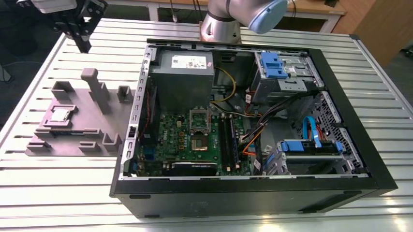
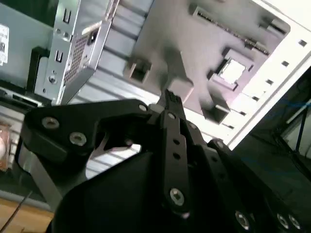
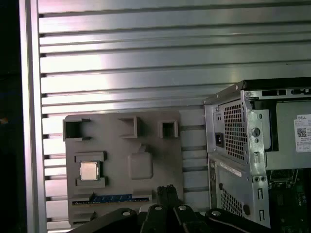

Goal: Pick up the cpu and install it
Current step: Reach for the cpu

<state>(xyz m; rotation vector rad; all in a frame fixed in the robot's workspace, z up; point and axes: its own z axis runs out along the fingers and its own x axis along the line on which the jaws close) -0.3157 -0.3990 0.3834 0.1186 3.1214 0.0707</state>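
Observation:
The cpu [image 1: 61, 114] is a small silver square lying flat in a recess of the grey fixture plate [image 1: 84, 137], on the exterior view's left. It also shows in both wrist views, cpu [image 2: 232, 70] and cpu [image 3: 89, 171], on the plate [image 2: 194, 43] [image 3: 121, 150]. My gripper [image 1: 83, 44] hangs high above the table beyond the plate's far end, well apart from the cpu. Its black fingers [image 3: 167, 190] are shut together with nothing between them; the gripper [image 2: 171, 97] points toward the plate.
An open black computer case [image 1: 361, 159] lies beside the plate, with the green motherboard [image 1: 174, 137] and its socket [image 1: 199, 126] exposed. A grey power supply [image 1: 183, 72] sits at the case's far end. Grey posts [image 1: 95, 87] stand up from the plate. The table is ribbed aluminium [image 1: 58, 193].

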